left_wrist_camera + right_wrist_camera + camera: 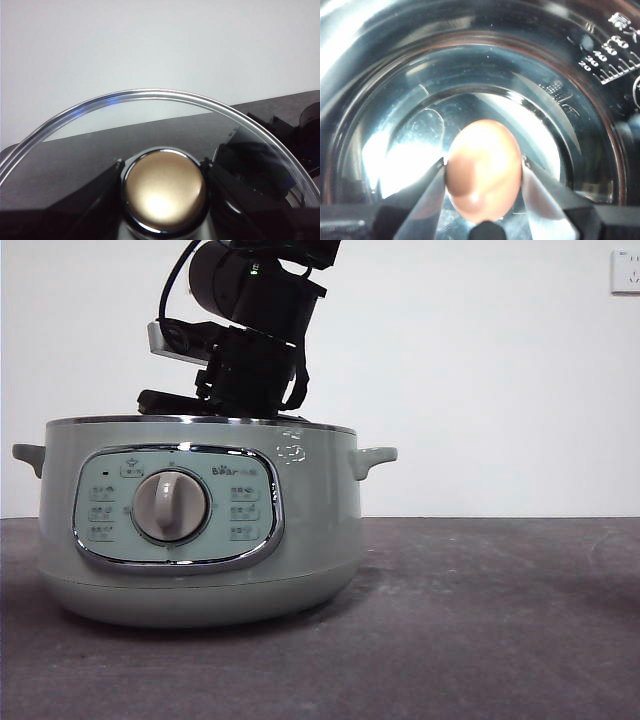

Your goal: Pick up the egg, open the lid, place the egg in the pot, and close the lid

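Note:
The sage-green pot (190,570) stands on the left of the table with no lid on it. My right arm (250,360) reaches down into it from above, and its jaws are hidden below the rim in the front view. In the right wrist view my right gripper (484,175) is shut on the reddish-brown egg (482,155) inside the pot's shiny steel bowl (395,75). I cannot tell if the egg touches the bottom. My left gripper (164,175) is shut on the knob (165,195) of the glass lid (150,93), held away from the pot and out of the front view.
The dark grey table (480,620) stretches to the right of the pot. A white wall stands behind, with a socket (625,270) at the top right. Through the lid, the left wrist view shows the other arm (295,140).

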You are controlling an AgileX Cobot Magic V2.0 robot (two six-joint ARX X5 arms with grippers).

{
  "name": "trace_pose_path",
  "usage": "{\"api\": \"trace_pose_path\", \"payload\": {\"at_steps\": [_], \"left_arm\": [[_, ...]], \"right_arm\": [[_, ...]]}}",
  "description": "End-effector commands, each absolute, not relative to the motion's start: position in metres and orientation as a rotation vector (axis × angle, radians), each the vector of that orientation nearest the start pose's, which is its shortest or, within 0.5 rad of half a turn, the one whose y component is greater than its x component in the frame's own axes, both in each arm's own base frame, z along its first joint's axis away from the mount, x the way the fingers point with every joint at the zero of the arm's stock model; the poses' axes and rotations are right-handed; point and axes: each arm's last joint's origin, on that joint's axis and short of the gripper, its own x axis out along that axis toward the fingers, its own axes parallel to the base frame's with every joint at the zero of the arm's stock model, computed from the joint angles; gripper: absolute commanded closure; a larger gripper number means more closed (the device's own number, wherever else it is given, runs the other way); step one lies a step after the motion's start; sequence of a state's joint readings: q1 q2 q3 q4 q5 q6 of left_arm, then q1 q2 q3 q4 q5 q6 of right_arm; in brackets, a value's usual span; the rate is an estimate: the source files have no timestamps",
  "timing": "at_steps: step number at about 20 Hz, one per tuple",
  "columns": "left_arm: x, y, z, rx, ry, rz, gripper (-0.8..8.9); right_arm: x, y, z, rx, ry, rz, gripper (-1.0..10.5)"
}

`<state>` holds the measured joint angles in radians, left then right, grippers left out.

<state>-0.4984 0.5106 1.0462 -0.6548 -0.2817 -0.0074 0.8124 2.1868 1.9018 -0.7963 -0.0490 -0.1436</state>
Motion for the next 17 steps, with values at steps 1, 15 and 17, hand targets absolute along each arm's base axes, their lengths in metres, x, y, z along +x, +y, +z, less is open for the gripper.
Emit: {"api": "trace_pose_path", "payload": {"at_steps": [1,15,17], "left_arm": [[0.057,-0.022,0.405,0.018,0.051,-0.212,8.22],[0.071,-0.029,0.403,0.038,0.100,-0.212,8.22],[0.085,-0.037,0.401,0.052,0.133,-0.217,8.22]], "right_arm": [[0.322,0.346,0.209,-0.548,1.013,0.851,6.5],[0.313,0.321,0.267,-0.544,0.926,0.692,4.8],[0.304,0.295,0.303,-0.571,0.905,0.589,4.8]]}}
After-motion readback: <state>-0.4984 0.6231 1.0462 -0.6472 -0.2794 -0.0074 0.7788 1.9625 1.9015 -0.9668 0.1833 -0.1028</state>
